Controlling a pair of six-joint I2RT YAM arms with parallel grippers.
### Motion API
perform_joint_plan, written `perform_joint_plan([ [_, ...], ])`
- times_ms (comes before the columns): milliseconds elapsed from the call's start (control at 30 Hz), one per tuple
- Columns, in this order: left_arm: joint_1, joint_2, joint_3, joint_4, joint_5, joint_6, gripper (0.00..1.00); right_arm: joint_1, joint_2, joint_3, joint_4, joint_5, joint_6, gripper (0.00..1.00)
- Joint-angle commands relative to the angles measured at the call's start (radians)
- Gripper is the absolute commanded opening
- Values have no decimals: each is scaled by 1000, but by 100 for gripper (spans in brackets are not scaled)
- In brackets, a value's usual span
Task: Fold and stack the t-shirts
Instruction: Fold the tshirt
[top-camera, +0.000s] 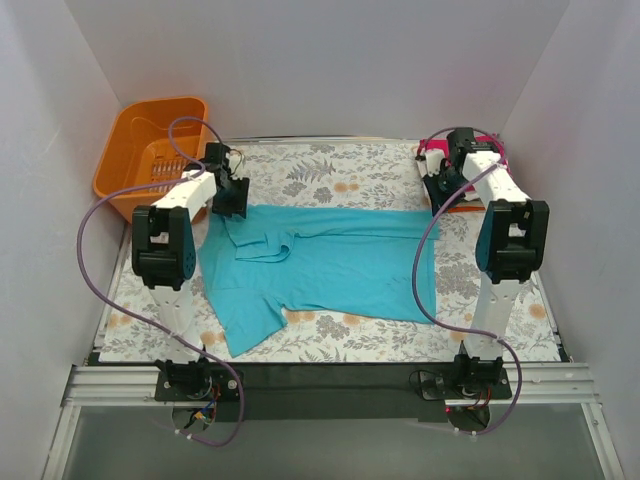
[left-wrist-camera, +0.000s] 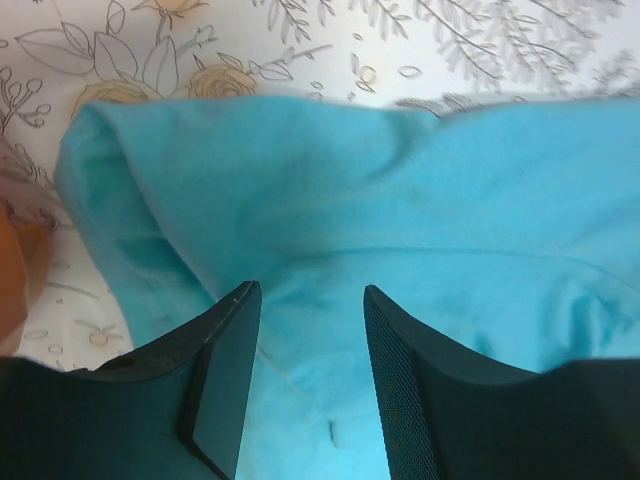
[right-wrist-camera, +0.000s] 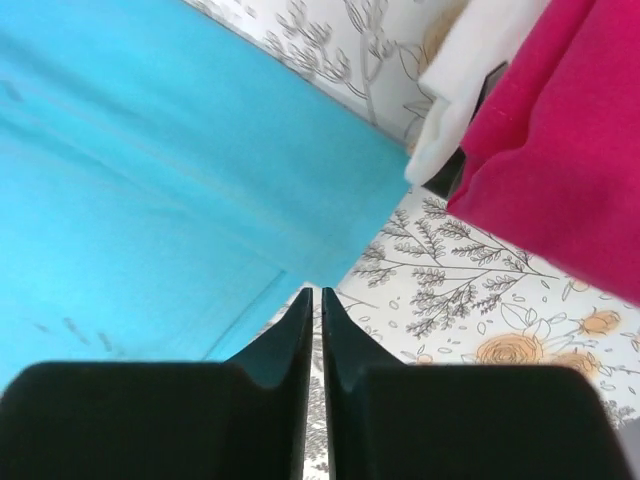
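A teal t-shirt (top-camera: 330, 265) lies spread on the floral table cover, its upper part folded over, one sleeve pointing to the near left. My left gripper (top-camera: 228, 197) is open over its far left corner; in the left wrist view the jaws (left-wrist-camera: 305, 290) stand apart above the teal cloth (left-wrist-camera: 400, 180). My right gripper (top-camera: 443, 192) is shut and empty at the far right corner; its tips (right-wrist-camera: 312, 292) sit just short of the teal edge (right-wrist-camera: 150, 150). A folded magenta shirt (right-wrist-camera: 570, 150) lies on a white one (right-wrist-camera: 470, 80) at the back right, partly hidden in the top view (top-camera: 431, 152).
An orange plastic basket (top-camera: 150, 150) stands at the back left, just beyond my left arm. White walls close in the table on three sides. The floral cover (top-camera: 330, 175) shows beyond the teal shirt and along the near edge.
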Motion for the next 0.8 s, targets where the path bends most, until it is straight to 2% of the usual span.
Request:
perform_joint_plan([
  [0, 5, -146, -51, 0, 59, -10, 44, 44, -95, -8, -6, -57, 21, 11],
  [133, 5, -130, -80, 15, 56, -19, 43, 87, -20, 14, -4, -28, 58, 5],
  [500, 3, -60, -98, 54, 71, -44, 43, 110, 220, 138, 37, 145, 115, 7],
  [667, -5, 20, -65, 71, 73, -58, 43, 109, 354, 324, 39, 208, 127, 7],
  [767, -5, 104, 13, 68, 60, -67, 43, 109, 408, 431, 32, 233, 126, 8],
])
